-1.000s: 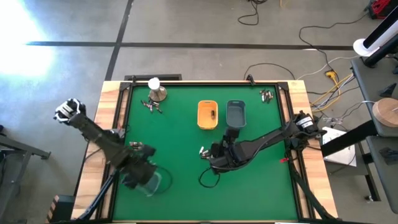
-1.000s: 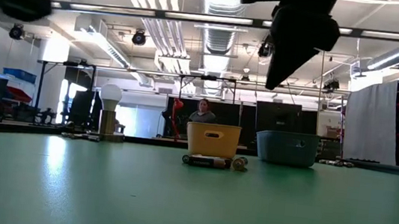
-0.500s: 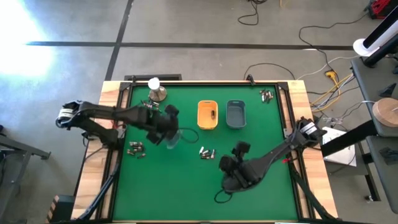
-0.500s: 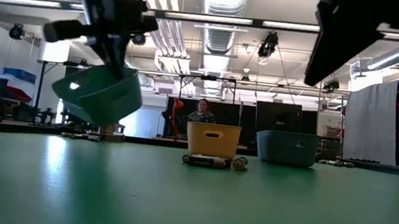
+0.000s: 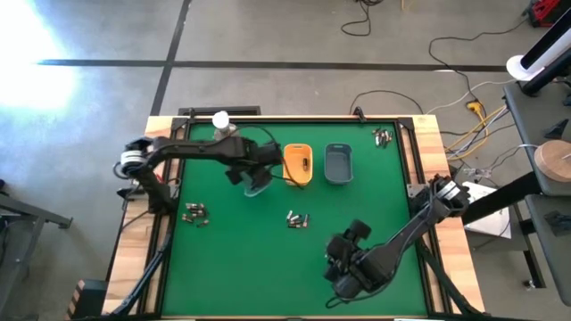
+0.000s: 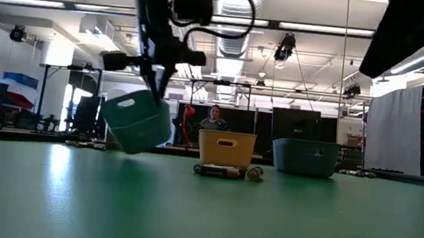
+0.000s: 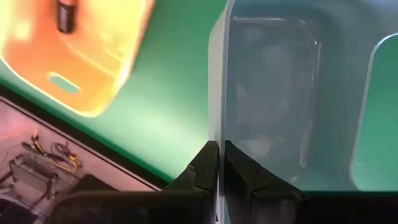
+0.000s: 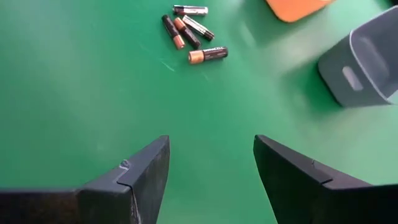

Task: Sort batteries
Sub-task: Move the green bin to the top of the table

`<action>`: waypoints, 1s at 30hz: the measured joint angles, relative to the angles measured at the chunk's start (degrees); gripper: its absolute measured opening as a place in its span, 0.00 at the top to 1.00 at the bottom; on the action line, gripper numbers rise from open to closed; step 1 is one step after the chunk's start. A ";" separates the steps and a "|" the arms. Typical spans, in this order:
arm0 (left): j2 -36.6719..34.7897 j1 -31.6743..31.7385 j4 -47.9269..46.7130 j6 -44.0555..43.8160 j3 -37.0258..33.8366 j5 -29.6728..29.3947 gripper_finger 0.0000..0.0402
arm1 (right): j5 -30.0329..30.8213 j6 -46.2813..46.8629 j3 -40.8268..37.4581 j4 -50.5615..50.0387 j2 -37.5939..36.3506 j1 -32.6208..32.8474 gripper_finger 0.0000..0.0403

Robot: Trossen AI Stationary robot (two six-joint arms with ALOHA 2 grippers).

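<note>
At mid-table the batteries (image 5: 297,218) lie loose, nearer than the orange tray (image 5: 298,165). A teal tray (image 6: 138,123) is carried, pinched by the left gripper (image 7: 219,163); it should be lowered level beside the orange one. The right gripper (image 8: 211,168) waits open, near-right.

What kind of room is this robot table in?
Probably a big robotics lab or workshop. The low view shows ceiling ducts and strip lights, black equipment frames, and a person at the far end. From above, cables trail over a concrete floor beside the green table.
</note>
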 joint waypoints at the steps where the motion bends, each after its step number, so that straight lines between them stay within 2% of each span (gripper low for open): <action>1: 1.32 0.21 -0.04 0.11 1.38 0.27 1.00 | 0.00 0.53 0.00 0.02 0.00 0.34 0.44; 6: 3.74 1.69 -0.26 0.64 5.42 1.83 1.00 | 0.00 2.26 -0.42 0.90 0.02 2.02 0.44; 9: 4.14 2.33 -0.68 3.90 5.17 -0.15 1.00 | 0.00 3.52 -1.00 0.93 0.02 2.93 0.44; 13: 5.05 2.47 -0.97 12.83 4.33 -2.79 1.00 | -0.02 5.24 -2.35 1.05 0.02 3.71 0.44; 20: 7.38 2.54 -0.52 15.20 4.31 -2.80 1.00 | -0.04 7.60 -5.64 1.47 0.04 3.88 0.44; 24: 9.35 2.52 0.21 20.39 4.24 -2.79 1.00 | -0.04 7.47 -6.64 1.63 0.04 3.88 0.44; 30: 11.15 2.45 3.56 20.49 4.24 -2.57 1.00 | -0.02 7.42 -6.75 2.23 0.04 3.88 0.44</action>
